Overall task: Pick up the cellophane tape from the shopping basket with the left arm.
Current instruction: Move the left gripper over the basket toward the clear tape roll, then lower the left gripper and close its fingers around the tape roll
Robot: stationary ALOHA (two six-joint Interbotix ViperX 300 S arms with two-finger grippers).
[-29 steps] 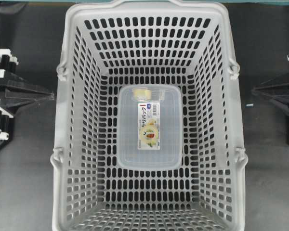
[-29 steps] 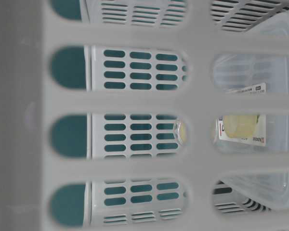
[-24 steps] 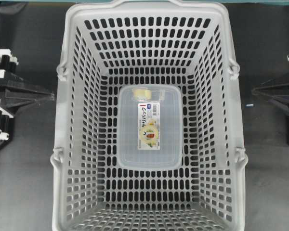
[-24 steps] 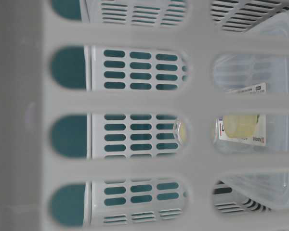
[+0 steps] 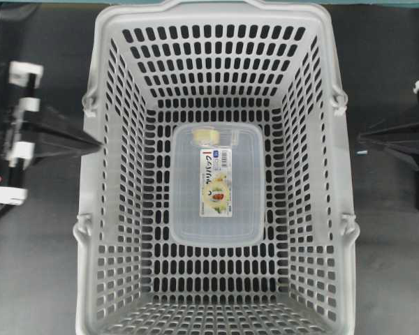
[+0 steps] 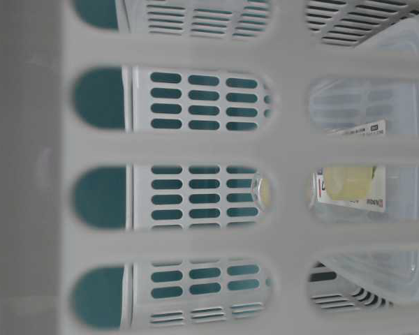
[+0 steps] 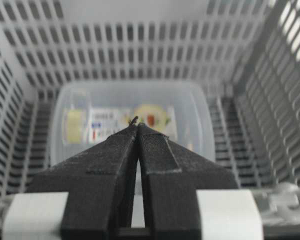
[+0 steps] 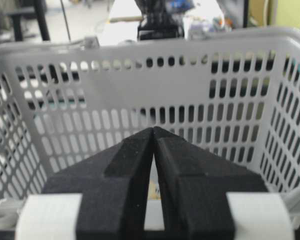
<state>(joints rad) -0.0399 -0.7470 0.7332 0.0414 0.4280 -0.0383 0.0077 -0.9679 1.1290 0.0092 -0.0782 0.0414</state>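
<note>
Left gripper (image 5: 91, 144) sits at the edge of the shopping basket (image 5: 216, 21), tip just over the basket's left rim, fingers pressed together to a point, holding nothing. In the left wrist view the same gripper (image 7: 136, 125) shows closed fingertips touching, aimed over the basket rim toward the floor inside. Ahead of and below that tip lies the clear box (image 7: 200, 115), flat on the basket floor, white picture label up. The cellophane tape (image 7: 74, 123) is ahead of the left gripper and off to its left in the wrist view, a pale yellowish roll seen at the box's end; whether it lies inside the box or just against it cannot be told. Overhead, the tape (image 5: 208, 134) shows at the far end of the clear box (image 5: 188, 209), well apart from the left gripper. Right gripper (image 5: 363, 139) is on the opposite side, outside the basket, also closed to a point and empty; wrist view shows it (image 8: 153, 131) with tips together facing the basket's slotted wall (image 8: 115, 100). Basket stands on a dark surface (image 5: 35, 265). Table-level view looks through the blurred basket wall (image 6: 28, 167); tape (image 6: 346, 181) seen pale yellow through a slot.
</note>
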